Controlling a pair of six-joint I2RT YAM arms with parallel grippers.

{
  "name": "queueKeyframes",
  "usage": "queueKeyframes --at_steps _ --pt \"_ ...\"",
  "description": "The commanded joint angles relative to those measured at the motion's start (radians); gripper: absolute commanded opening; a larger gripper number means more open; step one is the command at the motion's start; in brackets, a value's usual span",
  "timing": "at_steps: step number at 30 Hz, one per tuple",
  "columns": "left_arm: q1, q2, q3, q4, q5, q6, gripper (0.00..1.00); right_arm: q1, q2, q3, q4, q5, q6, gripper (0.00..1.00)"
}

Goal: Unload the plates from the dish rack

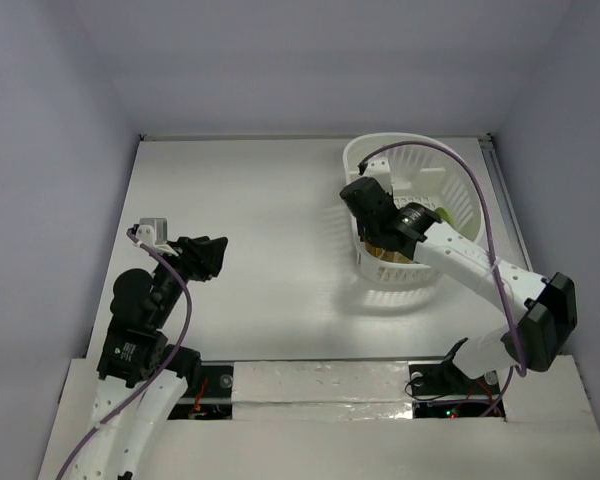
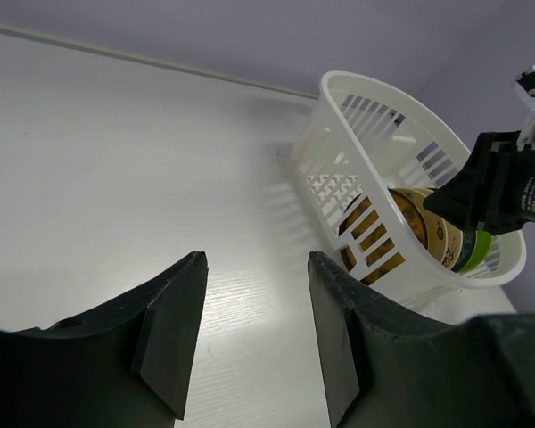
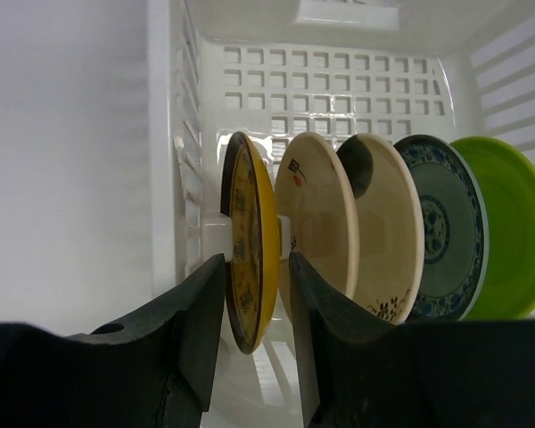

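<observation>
Right gripper [image 3: 256,267] straddles the yellow plate [image 3: 248,214] inside the dish rack [image 3: 339,80].

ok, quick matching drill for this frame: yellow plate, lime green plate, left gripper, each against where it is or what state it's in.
1. yellow plate
2. lime green plate
3. left gripper

A. open over the bare table, holding nothing
B. right end of the row in the right wrist view
C. standing on edge between the open jaws of the right gripper

Pairs: 1-C, 2-B, 3-A
</observation>
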Motion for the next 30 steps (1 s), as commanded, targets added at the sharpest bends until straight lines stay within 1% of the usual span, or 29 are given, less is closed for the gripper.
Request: queueKeyframes --at_steps 1,6,15,18,19,21,22,25,30 --pt "0.006 -0.012 0.025 0.024 0.004 -0.003 0.46 0.007 0.028 0.011 -0.001 0.071 0.020 0.40" --pt "0.006 -0.015 0.024 0.024 0.005 -0.003 0.46 0.007 0.074 0.011 -0.007 0.118 0.026 0.37" --pt "0.006 -0.021 0.025 0.024 0.010 0.000 0.46 -0.022 0.131 -0.026 0.020 0.129 0.025 0.30" --pt "0.006 -0.021 0.025 0.026 0.014 0.001 0.46 -0.022 0.145 -0.023 0.020 0.163 0.023 0.26" --pt "0.006 -0.021 0.025 0.026 0.017 0.001 0.46 -0.022 0.148 -0.018 0.020 0.172 0.016 0.23" --pt "0.006 -0.023 0.025 0.028 0.017 0.003 0.46 -0.022 0.154 -0.012 0.019 0.177 0.005 0.22" --pt "0.006 -0.023 0.025 0.026 0.017 0.003 0.46 -0.022 0.160 -0.004 0.013 0.187 -0.001 0.18" --pt "0.006 -0.024 0.025 0.028 0.017 0.003 0.46 -0.022 0.171 0.008 -0.001 0.209 -0.021 0.12" --pt "0.006 -0.026 0.027 0.028 0.019 0.004 0.46 -0.022 0.174 0.057 -0.033 0.244 -0.056 0.06"
